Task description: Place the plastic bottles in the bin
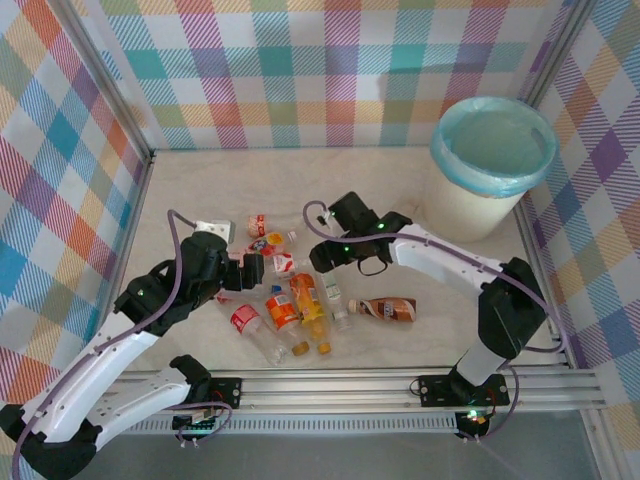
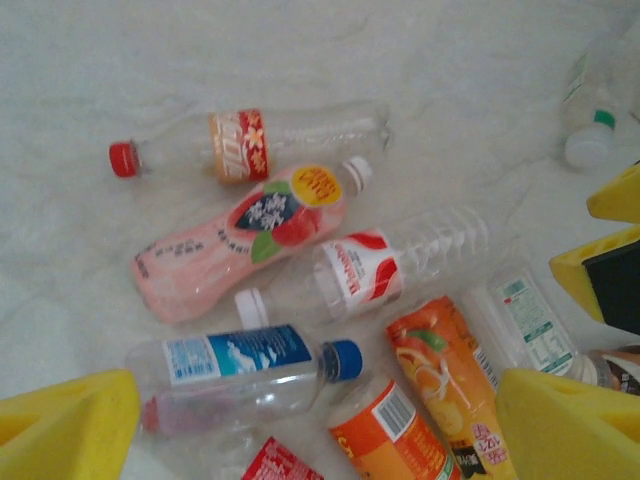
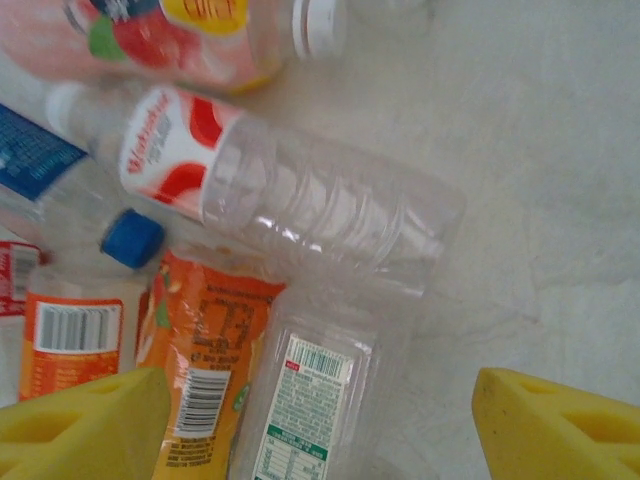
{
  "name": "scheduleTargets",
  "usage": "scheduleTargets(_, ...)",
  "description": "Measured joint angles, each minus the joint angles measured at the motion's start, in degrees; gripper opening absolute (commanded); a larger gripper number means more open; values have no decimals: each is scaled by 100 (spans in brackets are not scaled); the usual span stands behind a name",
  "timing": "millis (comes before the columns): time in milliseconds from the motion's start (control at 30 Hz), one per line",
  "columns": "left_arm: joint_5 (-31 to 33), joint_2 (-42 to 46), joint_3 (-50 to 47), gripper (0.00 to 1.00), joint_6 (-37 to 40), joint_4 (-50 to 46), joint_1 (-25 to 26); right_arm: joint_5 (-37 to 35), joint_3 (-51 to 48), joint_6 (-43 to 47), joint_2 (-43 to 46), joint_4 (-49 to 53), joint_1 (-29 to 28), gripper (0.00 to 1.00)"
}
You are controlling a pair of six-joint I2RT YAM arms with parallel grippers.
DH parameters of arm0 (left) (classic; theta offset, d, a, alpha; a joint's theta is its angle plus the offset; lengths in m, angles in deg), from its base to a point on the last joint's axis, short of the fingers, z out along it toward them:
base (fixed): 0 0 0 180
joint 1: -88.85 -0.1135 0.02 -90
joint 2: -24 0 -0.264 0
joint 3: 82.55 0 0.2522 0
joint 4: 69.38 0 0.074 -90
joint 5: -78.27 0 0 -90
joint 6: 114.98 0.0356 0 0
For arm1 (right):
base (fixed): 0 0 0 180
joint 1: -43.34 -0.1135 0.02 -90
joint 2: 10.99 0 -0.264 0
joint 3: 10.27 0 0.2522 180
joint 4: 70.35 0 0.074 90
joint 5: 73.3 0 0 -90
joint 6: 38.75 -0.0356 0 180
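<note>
– Yellow pads (image 2: 65,425) fill the bottom corners of the left wrist view. How does the left gripper (image 2: 310,430) stand?

– Spread wide, pinching nothing. Between its pads lie a clear bottle with a blue label and blue cap (image 2: 240,360) and an orange-labelled bottle (image 2: 440,375), both flat on the table (image 1: 200,190).

– And beyond those?

– A pink bottle with a white cap (image 2: 240,240) lies at a slant. A clear bottle with a red-and-white label (image 2: 380,265) lies just beside it. Farther off is a clear one with a red cap (image 2: 240,145).

– What about the right gripper (image 3: 320,420)?

– Also spread, holding nothing. A clear bottle with a green-and-white label (image 3: 310,400) lies lengthwise between its pads. The right pad (image 3: 555,420) is well clear of that bottle. I cannot tell whether the left pad touches the orange bottle next to it.

– Where are the plastic bottles (image 1: 285,300) as a whole?

– From above, they are heaped near the middle of the table, toward the near edge. The left gripper reaches in from the left and the right gripper from the right. A brown bottle (image 1: 385,308) lies on its side a little apart, to the right of the heap.

– And the bin (image 1: 490,165)?

– Upright in the far right corner with its blue-green bag folded over the rim, well apart from the heap.
</note>
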Motion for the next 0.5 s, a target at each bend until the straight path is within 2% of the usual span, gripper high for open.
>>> scheduleTargets(233,-7,42,-214,92,-212,-59,0,-149,-17,-282,-446,201,-195,82)
scheduleTargets(500,-114,-208,-214,92,-299,-24,0,-273,-17,-533,-942,264,-317,81)
